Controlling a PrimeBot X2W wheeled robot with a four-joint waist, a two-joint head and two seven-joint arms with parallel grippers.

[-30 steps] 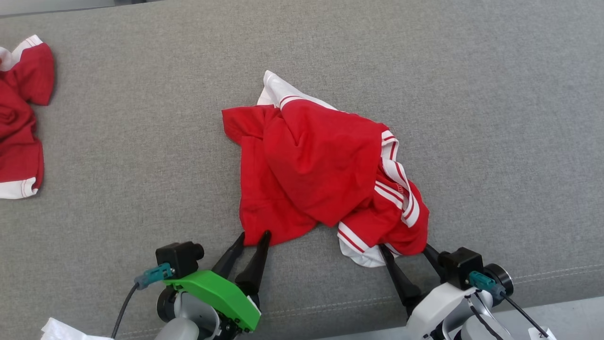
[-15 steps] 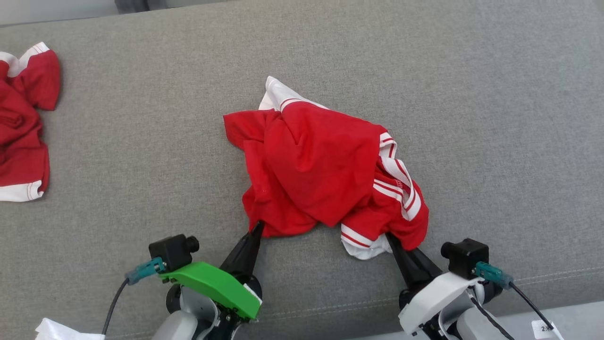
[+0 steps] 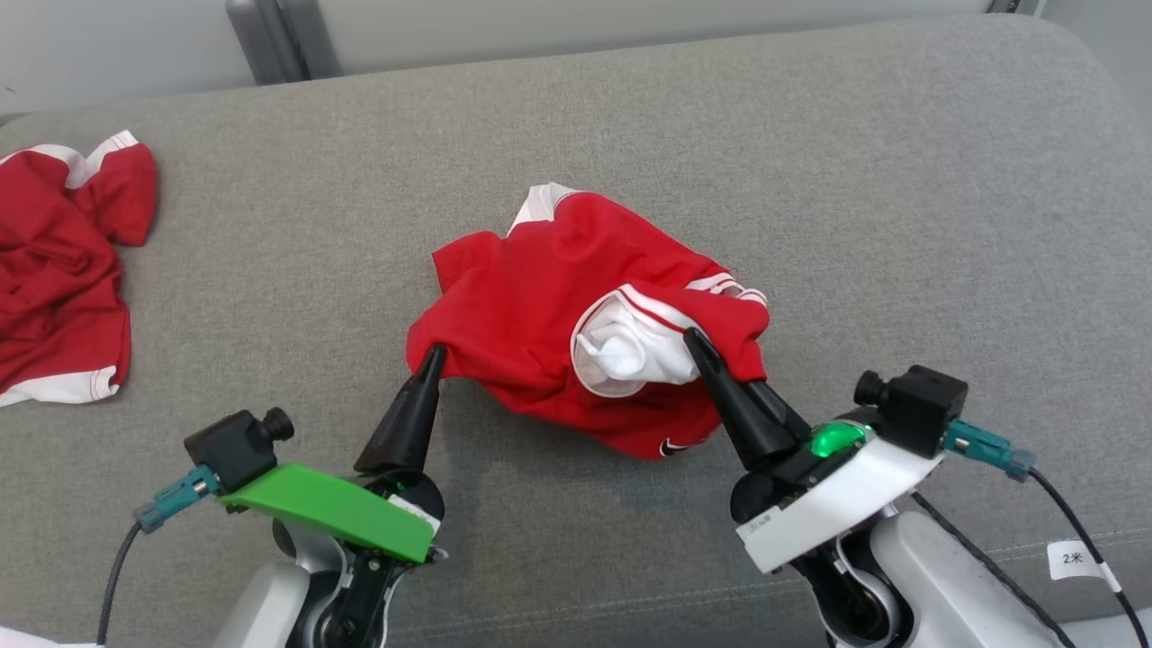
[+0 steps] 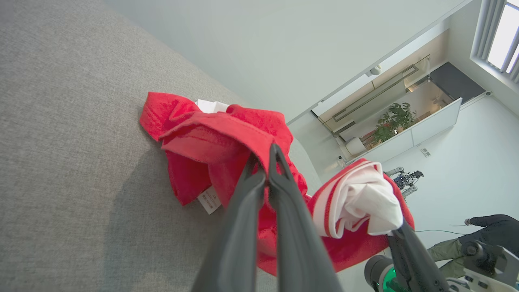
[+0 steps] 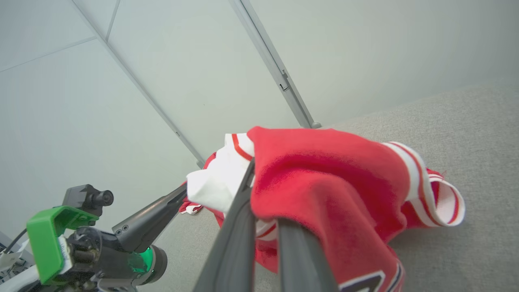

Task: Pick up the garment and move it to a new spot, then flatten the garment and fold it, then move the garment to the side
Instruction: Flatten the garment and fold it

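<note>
Item, nearest: left gripper (image 3: 434, 355), green-cased wrist, fingers pinched together on a red edge at the near-left corner of the garment (image 3: 531, 297); in the left wrist view the cloth is caught right at the tips, with a small white label (image 4: 209, 199) hanging just below. Item: right gripper (image 3: 693, 340), white-cased wrist, fingers clamped on the near-right part, a wad of white lining with red stripes bunched over the tips; in the right wrist view red cloth drapes across both fingers. Item: garment, red with white trim, crumpled; its near edge is held up off the grey couch cushion (image 3: 855, 180) between the two grippers, its far part rests on the cushion around the middle of the seat, and a shadow lies beneath the lifted belly. Step in hand, as judged: the lift before carrying to a new spot. To do it well: raise both arms evenly, hold their spacing so the cloth hangs without pulling taut, and clear the far hem from the cushion before travelling sideways; the left hold looks thin, at the tips only, so a jerk could slip it. Item, far left: a second red garment (image 3: 54, 279), heaped, well apart, not to be snagged. Item, farthest: grey post (image 3: 270, 40) behind the cushion's back edge
</note>
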